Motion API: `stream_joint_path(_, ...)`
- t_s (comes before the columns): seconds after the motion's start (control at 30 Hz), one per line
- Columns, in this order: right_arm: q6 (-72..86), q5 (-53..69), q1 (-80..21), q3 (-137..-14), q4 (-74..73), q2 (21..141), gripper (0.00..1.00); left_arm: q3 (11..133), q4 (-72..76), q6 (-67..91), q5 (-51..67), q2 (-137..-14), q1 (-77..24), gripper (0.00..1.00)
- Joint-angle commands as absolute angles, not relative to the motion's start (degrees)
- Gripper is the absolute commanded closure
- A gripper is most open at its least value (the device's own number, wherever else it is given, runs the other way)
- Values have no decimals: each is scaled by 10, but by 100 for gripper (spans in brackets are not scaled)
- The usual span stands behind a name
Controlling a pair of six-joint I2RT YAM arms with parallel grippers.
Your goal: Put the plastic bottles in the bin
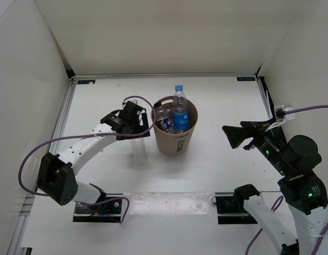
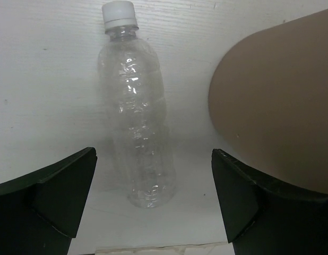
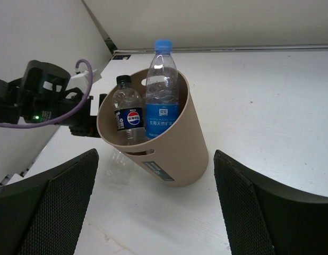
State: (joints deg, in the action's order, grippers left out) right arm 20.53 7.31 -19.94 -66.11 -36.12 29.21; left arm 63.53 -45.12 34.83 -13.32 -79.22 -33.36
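The left gripper (image 2: 153, 159), jaws spread wide and holding nothing, hangs over a plain clear plastic bottle with a white cap (image 2: 136, 117). The bottle lies on the white table (image 1: 222, 101) just left of the tan-brown round bin (image 1: 175, 141). Inside the bin stand a dark-labelled clear bottle (image 3: 127, 114) and a taller blue-labelled, blue-capped bottle (image 3: 163, 101), its neck rising above the rim. Well to the right, the right gripper (image 1: 230, 136) faces the bin, fingers wide apart and empty.

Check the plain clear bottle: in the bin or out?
Out. The clear bottle is on the table beside the bin, between the left gripper's open fingers, ungripped.
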Motion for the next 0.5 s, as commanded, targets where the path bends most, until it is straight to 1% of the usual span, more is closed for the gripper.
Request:
stream_joint_path(0.0,198,77,-200,-664,-349,285,10,617,-387,363,-88,-807,-324,0)
stream_joint_path(0.27,198,71,-198,-658,-347,289,10,599,-357,374,-70,-887,-322,0)
stream_joint_path(0.47,195,69,-202,-655,-346,288,10,577,-333,394,-46,-912,-298,0)
